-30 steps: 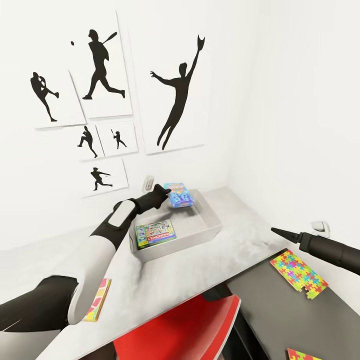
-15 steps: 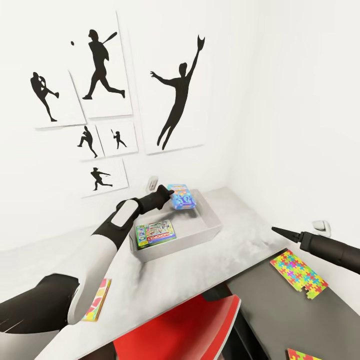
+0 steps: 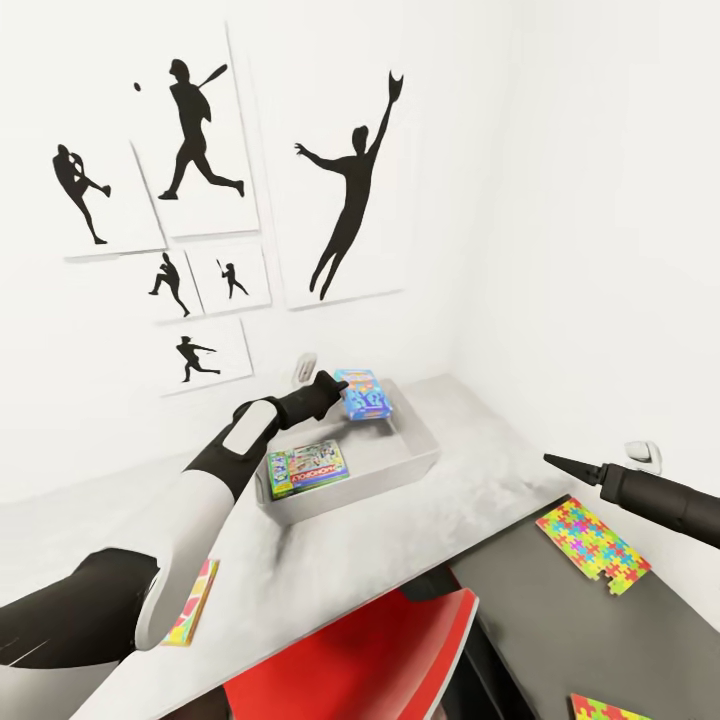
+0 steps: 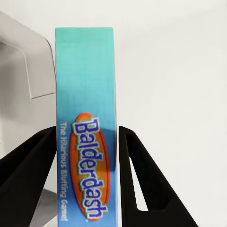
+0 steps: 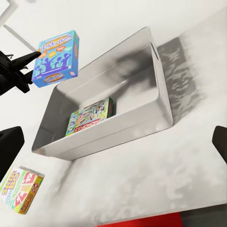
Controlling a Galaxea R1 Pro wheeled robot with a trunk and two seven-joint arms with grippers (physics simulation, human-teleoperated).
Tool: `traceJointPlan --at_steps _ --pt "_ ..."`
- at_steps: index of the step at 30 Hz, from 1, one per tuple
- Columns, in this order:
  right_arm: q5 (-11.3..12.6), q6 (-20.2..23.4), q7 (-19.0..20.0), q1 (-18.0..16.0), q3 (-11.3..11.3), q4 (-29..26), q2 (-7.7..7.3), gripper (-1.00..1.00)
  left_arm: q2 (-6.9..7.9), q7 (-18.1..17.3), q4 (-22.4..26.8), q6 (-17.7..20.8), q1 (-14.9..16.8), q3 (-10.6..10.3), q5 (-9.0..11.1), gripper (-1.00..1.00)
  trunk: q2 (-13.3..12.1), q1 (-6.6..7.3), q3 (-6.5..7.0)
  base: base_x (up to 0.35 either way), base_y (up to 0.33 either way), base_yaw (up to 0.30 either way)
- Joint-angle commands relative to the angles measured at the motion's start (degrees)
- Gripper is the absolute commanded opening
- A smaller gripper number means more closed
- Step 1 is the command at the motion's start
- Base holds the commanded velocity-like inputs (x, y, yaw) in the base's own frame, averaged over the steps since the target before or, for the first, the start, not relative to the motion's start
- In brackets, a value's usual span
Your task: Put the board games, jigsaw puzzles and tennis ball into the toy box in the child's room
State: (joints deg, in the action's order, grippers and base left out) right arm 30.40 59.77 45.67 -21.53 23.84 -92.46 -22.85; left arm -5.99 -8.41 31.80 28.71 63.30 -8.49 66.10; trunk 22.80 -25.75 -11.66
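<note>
My left gripper [image 3: 337,388] is shut on the smaller blue board game [image 3: 364,392], holding it above the far edge of the light-grey toy box [image 3: 345,492]. Through the left wrist camera the blue "Balderdash" box [image 4: 85,94] sits clamped between the two black fingers [image 4: 28,175]. The green-edged Monopoly game [image 3: 308,467] lies flat inside the toy box. A yellow-green-red board game [image 3: 191,602] rests on the pale table [image 3: 330,560] near my left forearm. Two jigsaw puzzles [image 3: 592,545] [image 3: 606,709] lie on the dark-grey section. My right gripper [image 3: 556,462] hovers open above the table, empty.
A red chair [image 3: 370,650] stands tucked under the table's front edge. Black silhouette baseball pictures [image 3: 345,190] hang on the wall behind the toy box. White wall fittings sit behind the bin [image 3: 303,367] and by the right arm [image 3: 641,456]. The table ends in the room's corner.
The whole picture has shifted slightly, so the head moved. The blue game stays gripped above the toy box, barely displaced. The right arm has not moved.
</note>
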Motion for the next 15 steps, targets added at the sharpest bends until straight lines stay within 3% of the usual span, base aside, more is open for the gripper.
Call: traceJointPlan --at_steps 1,15 --pt "-0.27 0.23 0.39 -0.04 0.06 0.0 0.0 1.0 0.01 -0.12 -0.04 0.11 0.04 -0.04 0.16 -1.0 0.12 -0.03 -0.11 0.0 0.0 -0.017" --pt "-0.26 0.23 0.39 -0.01 0.09 0.0 0.0 1.0 -0.02 -0.16 -0.65 -0.64 -0.23 -0.04 0.24 -1.0 0.12 -0.03 -0.12 0.0 0.0 -0.005"
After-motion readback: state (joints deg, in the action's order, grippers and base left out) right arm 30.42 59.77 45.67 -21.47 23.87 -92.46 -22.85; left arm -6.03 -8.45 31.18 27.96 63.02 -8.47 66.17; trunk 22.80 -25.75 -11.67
